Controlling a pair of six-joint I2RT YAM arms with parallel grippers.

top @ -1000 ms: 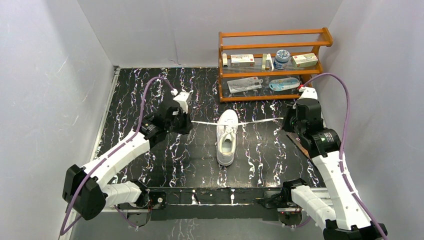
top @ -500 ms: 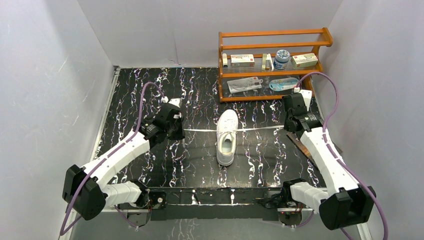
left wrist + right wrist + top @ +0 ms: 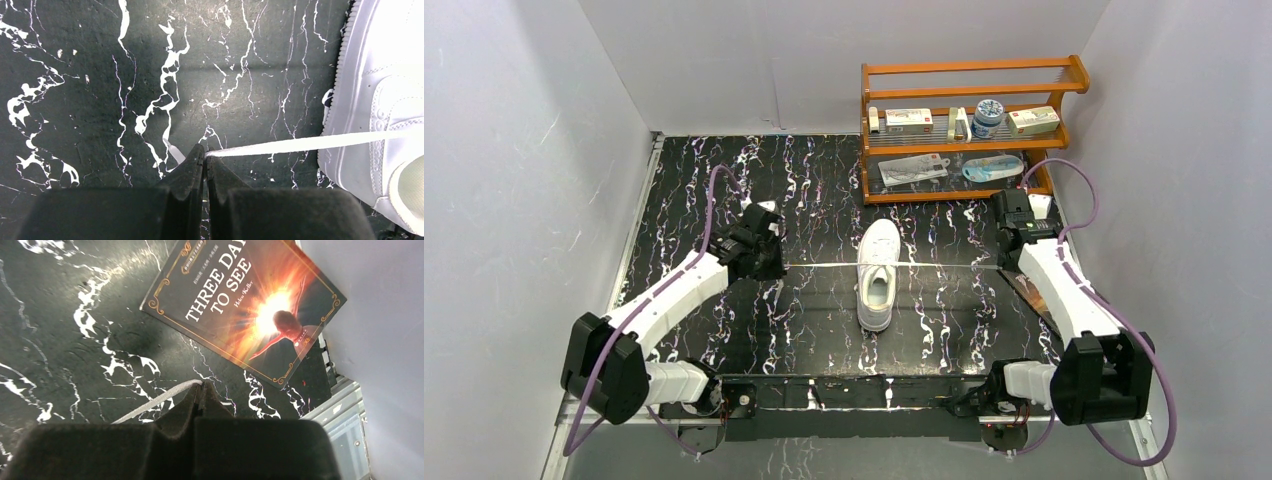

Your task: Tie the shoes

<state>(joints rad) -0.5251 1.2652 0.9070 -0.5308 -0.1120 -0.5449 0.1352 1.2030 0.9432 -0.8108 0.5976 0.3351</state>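
One white shoe [image 3: 877, 272] stands mid-table, toe pointing away from the arms; its side fills the right edge of the left wrist view [image 3: 380, 100]. Its two laces are stretched out sideways in a nearly straight, taut line. The left lace [image 3: 300, 144] runs into my left gripper [image 3: 205, 152], which is shut on it, and the lace's tip [image 3: 172, 151] pokes out past the fingers. My right gripper [image 3: 202, 385] is shut on the right lace [image 3: 150, 406]. From above, the left gripper [image 3: 769, 262] and right gripper [image 3: 1007, 262] sit far out on either side of the shoe.
A paperback book [image 3: 245, 305] lies on the table by the right wall, partly under the right arm [image 3: 1024, 290]. A wooden shelf [image 3: 969, 130] with boxes and a jar stands at the back right. Grey walls close in on both sides.
Both grippers have moved outward and lower, away from the shoe, keeping the laces stretched out in a nearly straight line. The right arm's elbow has swung back toward its base.
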